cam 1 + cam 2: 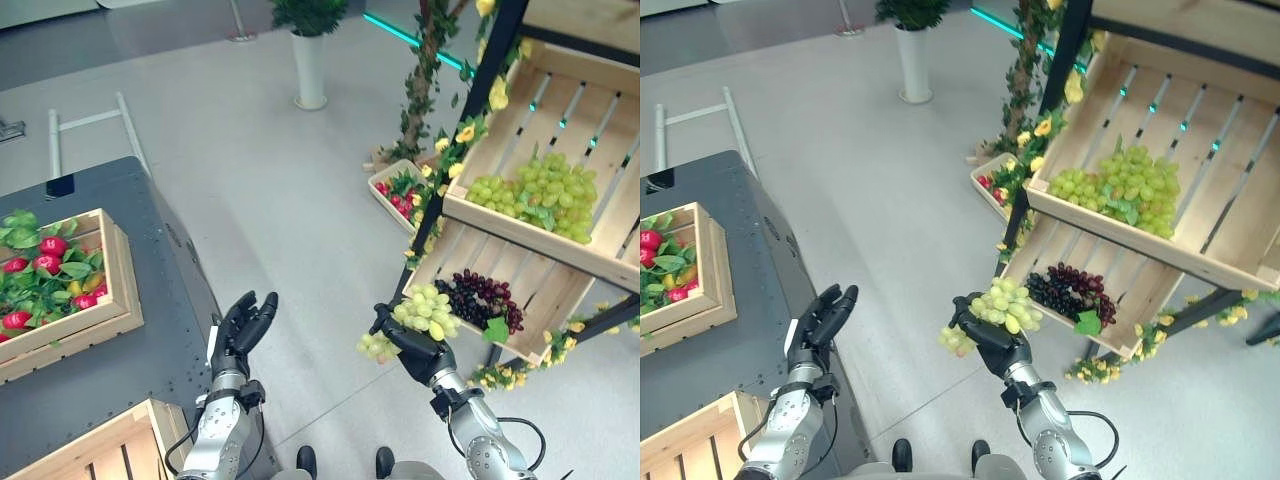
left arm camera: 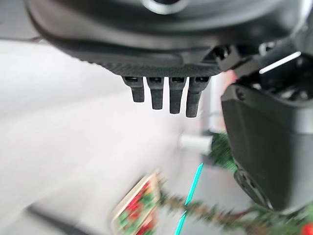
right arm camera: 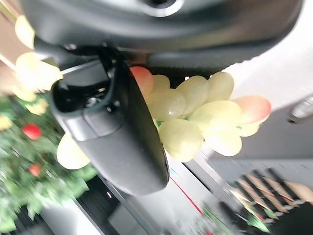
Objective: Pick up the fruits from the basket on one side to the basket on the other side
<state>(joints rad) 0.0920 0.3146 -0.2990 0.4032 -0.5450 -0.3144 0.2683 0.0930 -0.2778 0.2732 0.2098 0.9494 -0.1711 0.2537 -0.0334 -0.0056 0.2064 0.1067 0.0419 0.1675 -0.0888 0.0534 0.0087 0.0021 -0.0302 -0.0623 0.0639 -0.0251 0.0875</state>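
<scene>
My right hand (image 1: 420,352) at 5 o'clock, fingers curled round a bunch of green grapes (image 1: 425,310), held over the floor beside the lower crate (image 1: 530,275) | my left hand (image 1: 240,325) at 7 o'clock, fingers straight, holding nothing, over the floor just beside the dark surface (image 1: 150,300).

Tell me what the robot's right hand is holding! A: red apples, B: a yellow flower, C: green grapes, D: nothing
C: the right hand is curled round a bunch of green grapes, held up in front of the wooden shelf crates.
</scene>
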